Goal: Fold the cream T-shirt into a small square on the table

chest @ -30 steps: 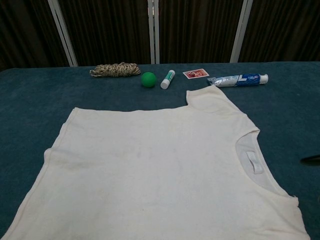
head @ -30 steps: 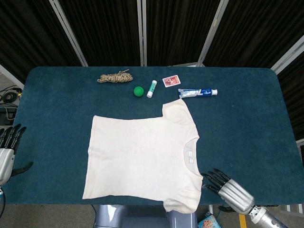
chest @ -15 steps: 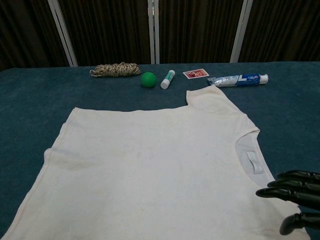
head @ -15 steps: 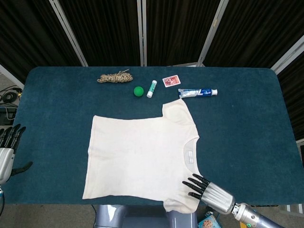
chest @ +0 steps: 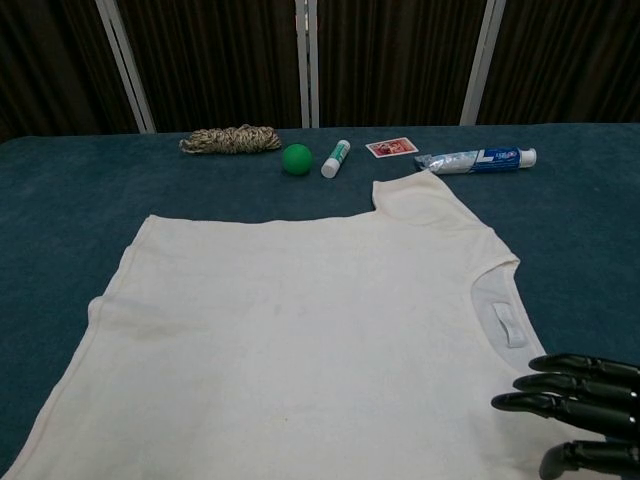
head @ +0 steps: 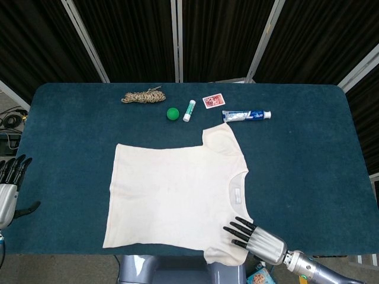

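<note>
Lab test bench: blue-clothed table (head: 308, 154), black curtain backdrop (head: 219, 35).

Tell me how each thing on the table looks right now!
T-shirt: spread flat, unfolded.
Right robot hand: open, fingers over the near sleeve.
Left robot hand: open, off the shirt, at the table's left edge.
Toothpaste: lying flat, cap on.
Rope: bundled.
Glue stick: lying down, capped.
Ball: resting alone.

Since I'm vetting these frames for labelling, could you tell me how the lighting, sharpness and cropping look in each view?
Head view: even light, soft shadows, no glare; T-shirt and toothpaste tube are sharp, the left hand cut by the frame edge. Chest view: steeper perspective, the shirt's near hem cropped, the right hand partly out of frame but crisp.
</note>
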